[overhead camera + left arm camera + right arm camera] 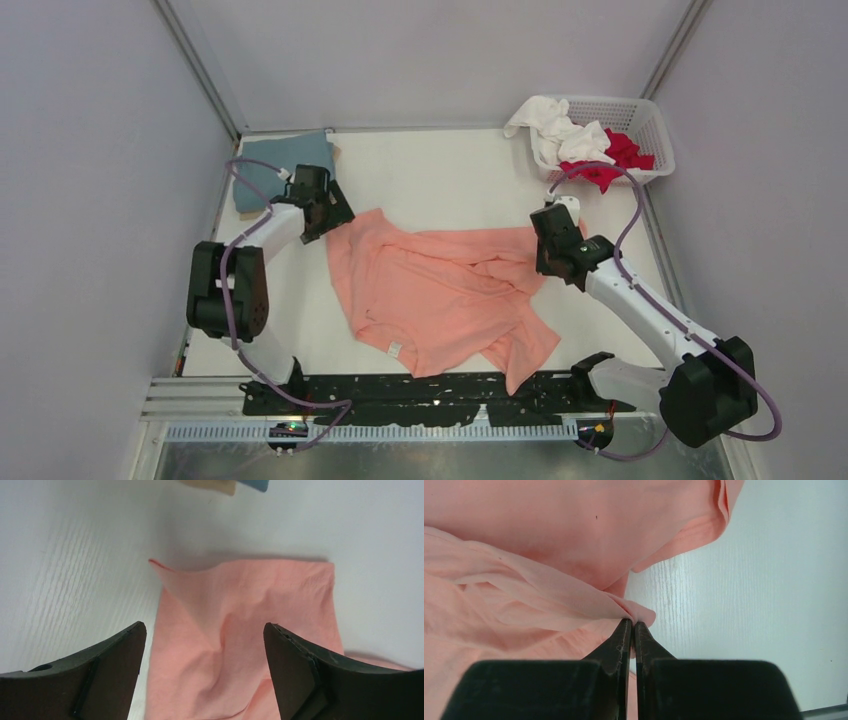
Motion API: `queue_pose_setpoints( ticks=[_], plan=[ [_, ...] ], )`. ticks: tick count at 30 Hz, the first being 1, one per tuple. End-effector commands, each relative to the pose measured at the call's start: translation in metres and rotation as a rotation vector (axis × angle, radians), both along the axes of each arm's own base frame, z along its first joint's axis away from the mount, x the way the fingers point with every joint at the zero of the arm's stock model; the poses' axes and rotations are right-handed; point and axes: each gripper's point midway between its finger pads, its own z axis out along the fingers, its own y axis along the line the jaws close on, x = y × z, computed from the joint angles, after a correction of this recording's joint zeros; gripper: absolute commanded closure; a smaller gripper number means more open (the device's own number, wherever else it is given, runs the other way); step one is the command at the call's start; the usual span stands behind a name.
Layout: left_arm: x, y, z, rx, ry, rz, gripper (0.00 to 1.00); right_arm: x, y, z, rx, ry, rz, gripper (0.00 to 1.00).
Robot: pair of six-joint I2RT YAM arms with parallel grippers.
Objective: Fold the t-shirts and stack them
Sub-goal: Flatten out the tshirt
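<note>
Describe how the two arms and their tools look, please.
Both the left arm and right arm have white links and black joint housings, each with a looping purple cable. The left tool and right tool have matte black, tapering fingers.

This looks like a robotics lab test cell. A white worktop is boxed in by plain grey panels on metal posts. The cabled left arm and right arm are bolted to a black rail at the near edge.
</note>
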Motion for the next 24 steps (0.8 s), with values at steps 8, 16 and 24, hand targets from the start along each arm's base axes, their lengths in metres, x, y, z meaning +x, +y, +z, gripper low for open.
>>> queue_pose_setpoints(
  ticks=[8, 16, 24],
  plan=[
    [0.026, 0.021, -0.006, 0.017, 0.079, 0.061, 0.21, 0.023, 0.000, 0.026, 0.027, -0.091, 0.003, 0.93],
    [0.036, 0.028, -0.006, 0.013, 0.114, 0.131, 0.34, 0.023, 0.001, 0.033, 0.048, -0.112, 0.003, 0.93],
    [0.036, 0.026, -0.006, -0.006, 0.155, 0.166, 0.39, 0.021, -0.004, 0.054, 0.061, -0.171, -0.003, 0.93]
  ],
)
